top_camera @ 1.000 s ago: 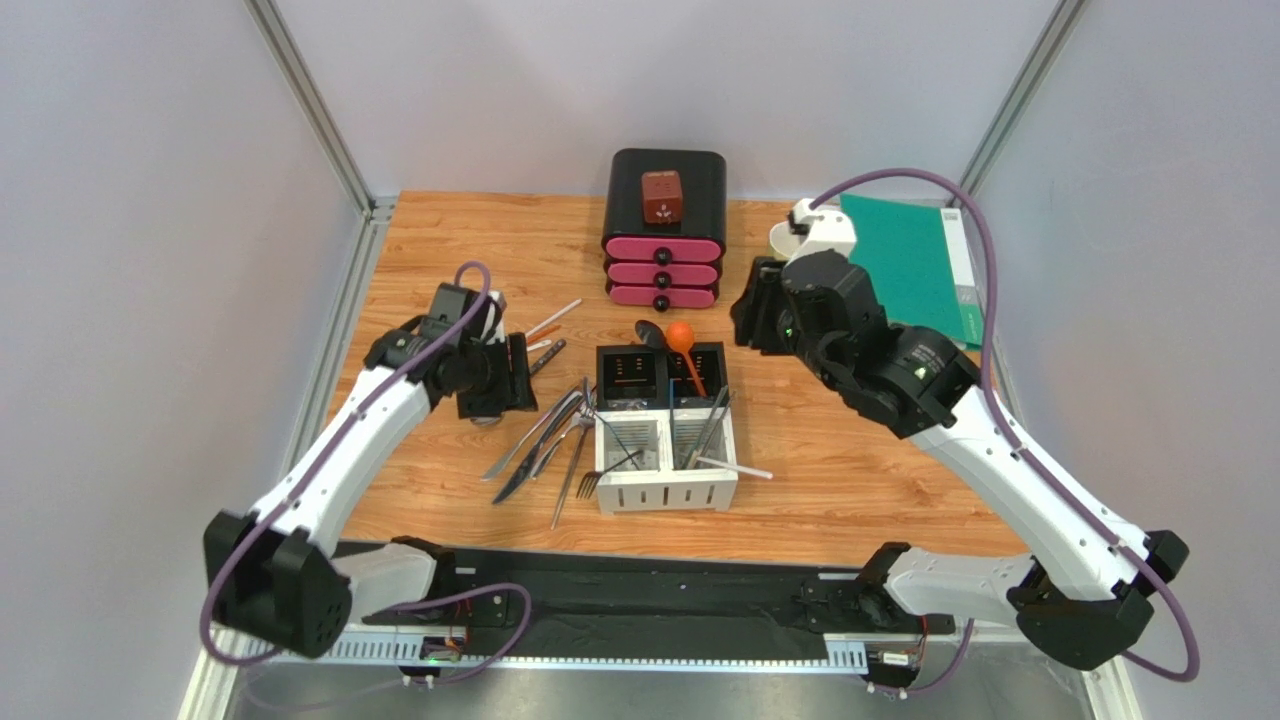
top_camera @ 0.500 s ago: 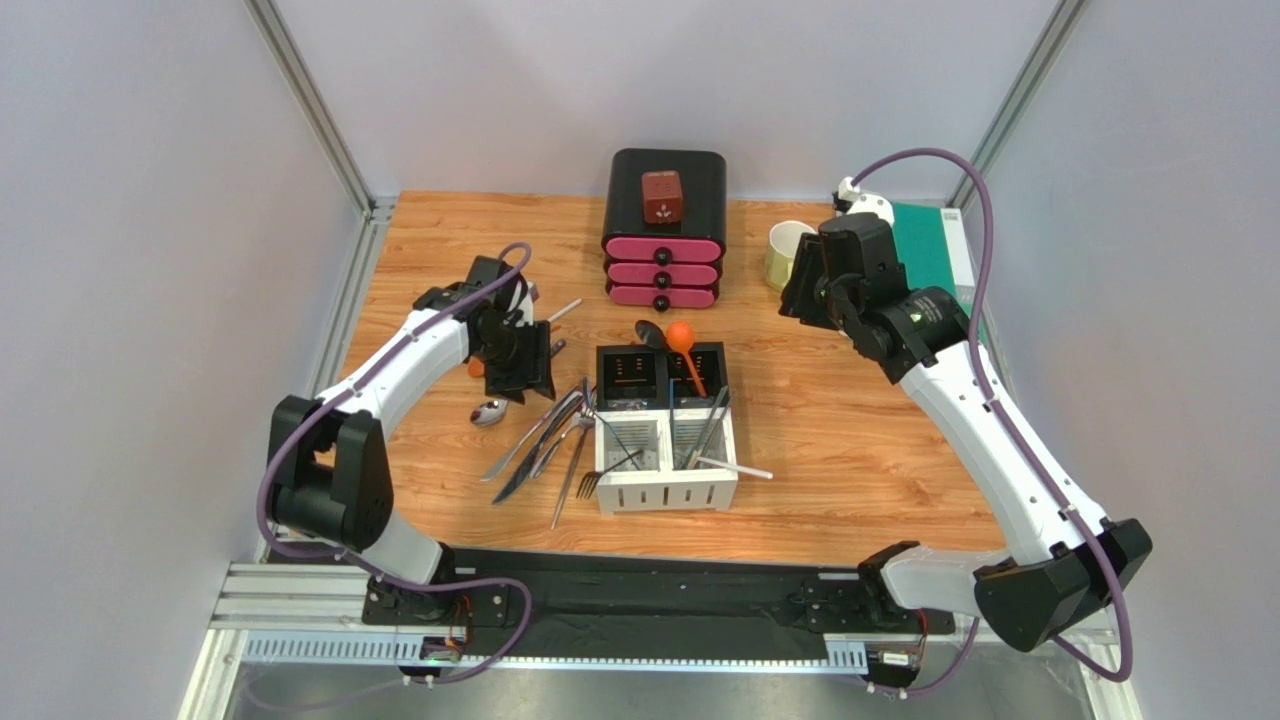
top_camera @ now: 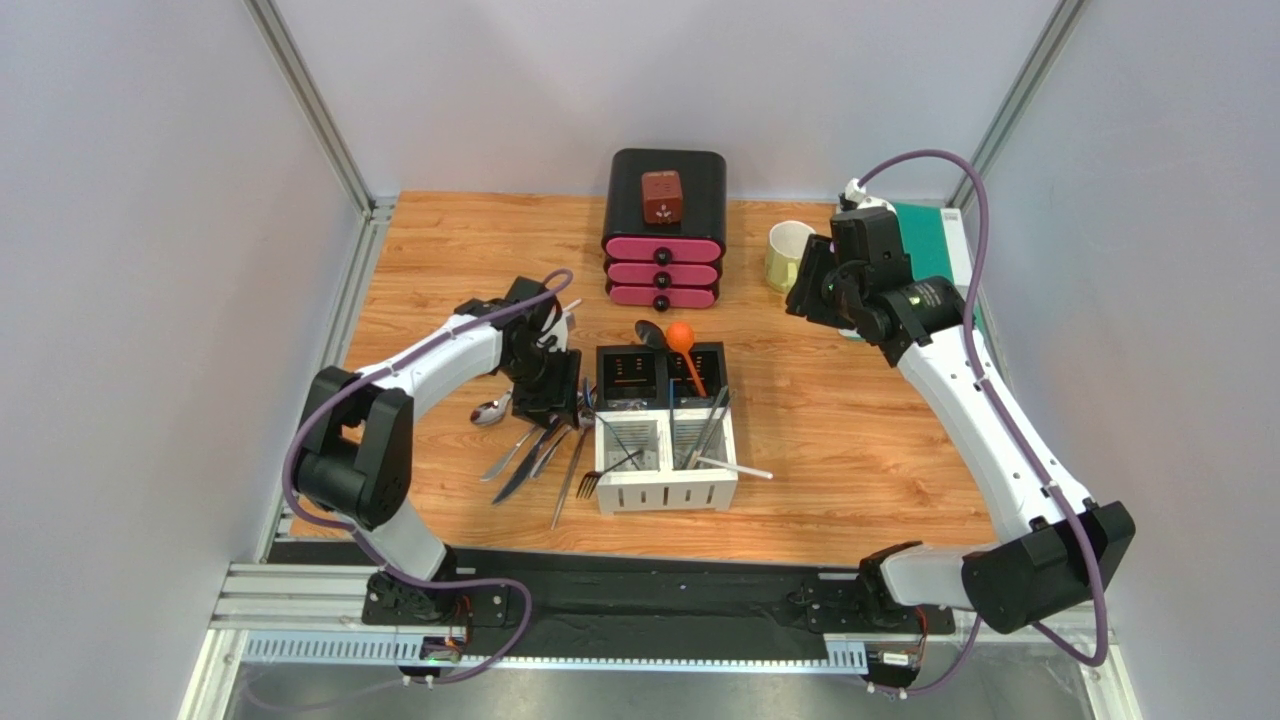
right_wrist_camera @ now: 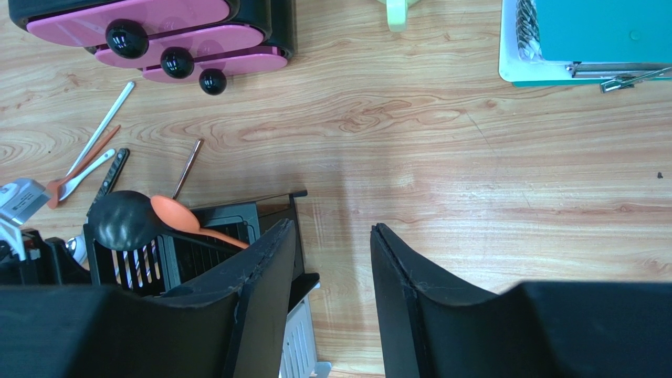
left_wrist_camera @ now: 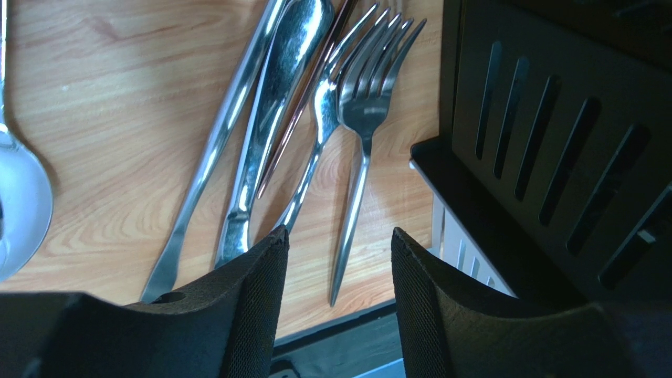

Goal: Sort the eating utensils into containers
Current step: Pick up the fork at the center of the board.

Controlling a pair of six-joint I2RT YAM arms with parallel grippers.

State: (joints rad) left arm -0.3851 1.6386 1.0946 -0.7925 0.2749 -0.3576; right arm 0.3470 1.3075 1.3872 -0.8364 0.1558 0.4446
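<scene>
I have the left fingers [top_camera: 547, 402] down low against the left side of the caddy [top_camera: 666, 494], over the loose heap of silver cutlery [top_camera: 534, 450] on the bench [top_camera: 857, 435]. On my left wrist view they stand moderately apart with nothing between them. Under the gap run the handles of two forks [left_wrist_camera: 369, 87], tines overlapping and pointing away from the camera. Just left of the forks lie a thin brown chopstick [left_wrist_camera: 300, 118] and two silver handles [left_wrist_camera: 268, 110], and a spoon bowl [left_wrist_camera: 20, 197] shows at the left edge. The caddy's dark slotted wall is just right of the forks. I cannot tell whether the fingertips touch the bench.

The right fingers [top_camera: 801, 288] hang over the far right of the bench, near the pale green mug [top_camera: 784, 255] and well apart from the caddy. My right wrist view shows them open and empty above bare wood.

In the caddy, an orange spoon [top_camera: 681, 336] and a black spoon [top_camera: 649, 332] lean out of the black back compartments; I cannot tell which one holds each. Silver pieces stand in both white front compartments. Behind the left gripper a white plastic handle [right_wrist_camera: 102, 126] lies loose
</scene>
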